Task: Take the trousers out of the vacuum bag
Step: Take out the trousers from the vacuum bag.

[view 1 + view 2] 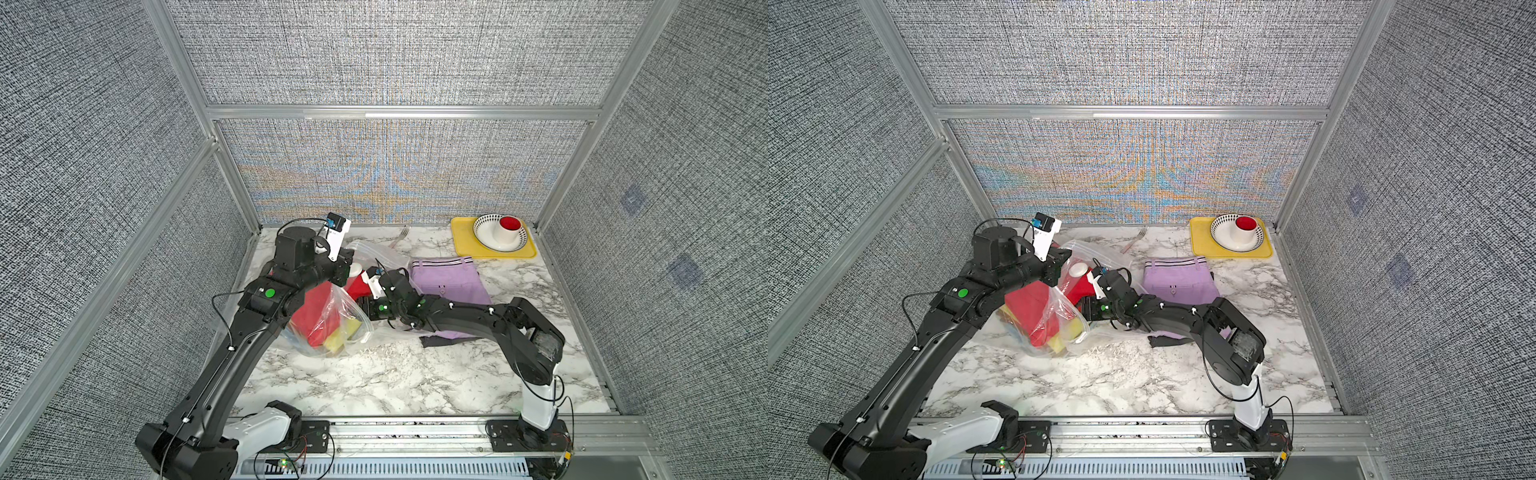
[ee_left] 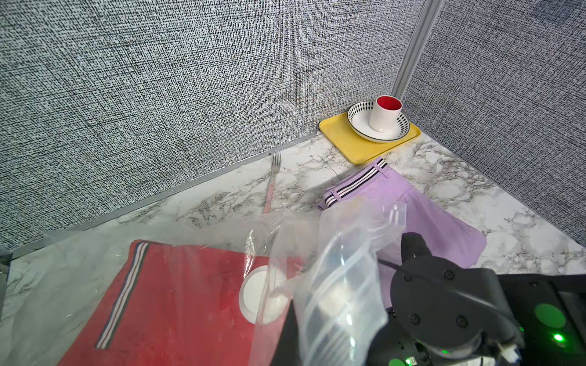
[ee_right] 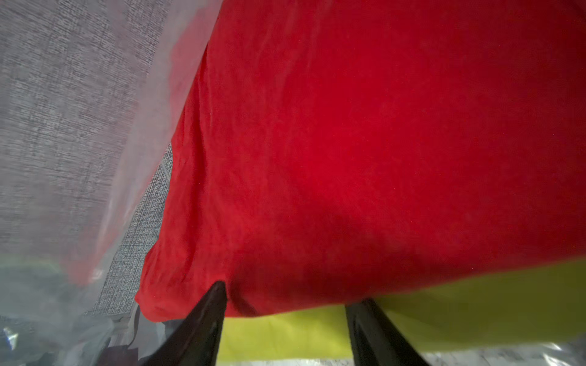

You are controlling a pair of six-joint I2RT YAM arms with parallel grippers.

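We could have lost the red trousers here. The right fingers were spread wide at the mouth of the vacuum bag. The red cloth's edge was just in front of them, not pinched. If they shut too low, they could grab the yellow trousers underneath, or the slippery plastic. The left fingers were pressed together on the bag's top edge, holding it up. If that slipped, the mouth would flop shut. In both top views the bag sat left of the middle on the surface, crinkly, see-through, stuffed with red and yellow. The lilac trousers lay outside, to its right.
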